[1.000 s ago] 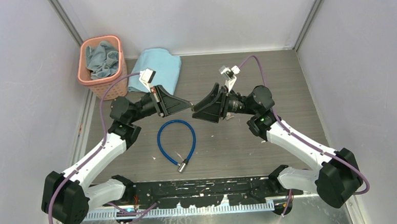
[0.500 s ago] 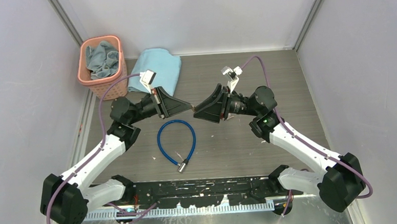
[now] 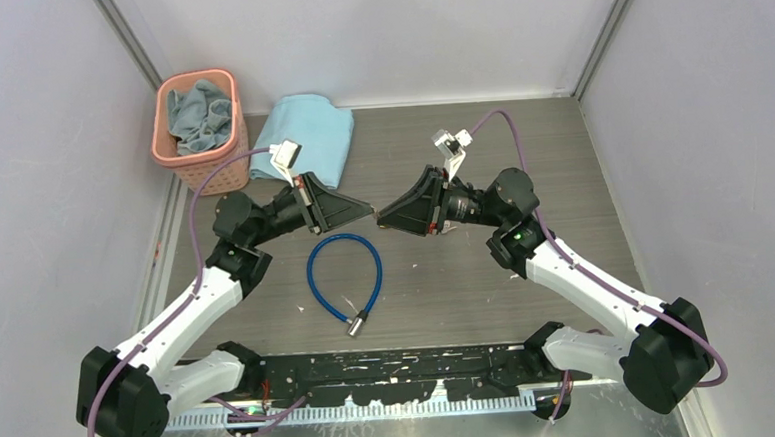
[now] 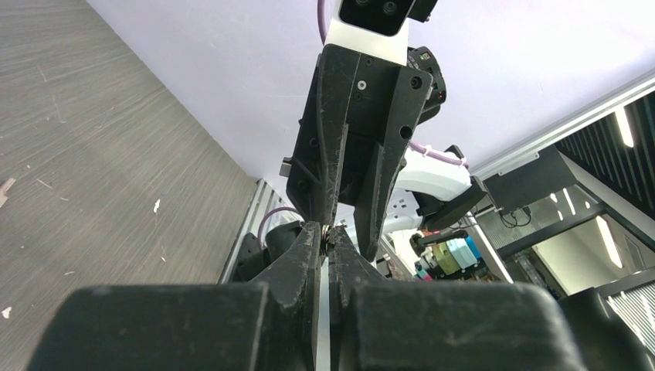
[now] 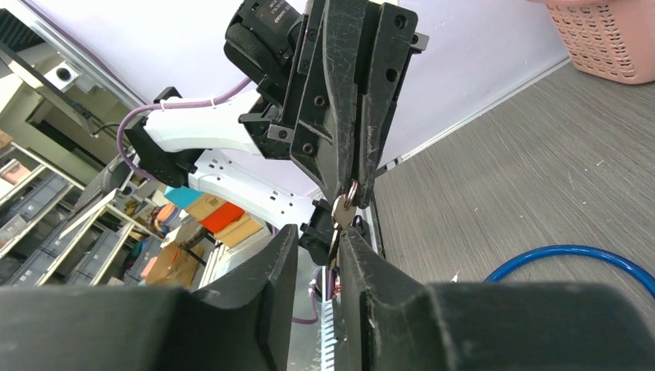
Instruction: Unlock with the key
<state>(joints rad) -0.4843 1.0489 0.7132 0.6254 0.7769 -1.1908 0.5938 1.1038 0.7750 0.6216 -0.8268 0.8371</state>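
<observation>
My left gripper (image 3: 367,212) and right gripper (image 3: 383,215) meet tip to tip above the table, over the blue cable (image 3: 343,271). In the right wrist view the left gripper's fingers (image 5: 351,166) are shut on a small ring, and the silvery key (image 5: 341,210) hangs from it. The key's blade reaches down between my right gripper's (image 5: 317,232) open jaws, close against the right-hand finger. In the left wrist view my left gripper (image 4: 325,229) is closed on the ring. The brass padlock shows in no view.
The blue cable loop, with its silver metal end (image 3: 357,323), lies on the table below the grippers and also shows in the right wrist view (image 5: 571,259). A pink basket (image 3: 198,118) with cloths and a folded blue towel (image 3: 304,133) are at the back left. Walls enclose the table.
Both arms have shifted only slightly. The two gripper tips stay together at the same spot, the left still shut.
</observation>
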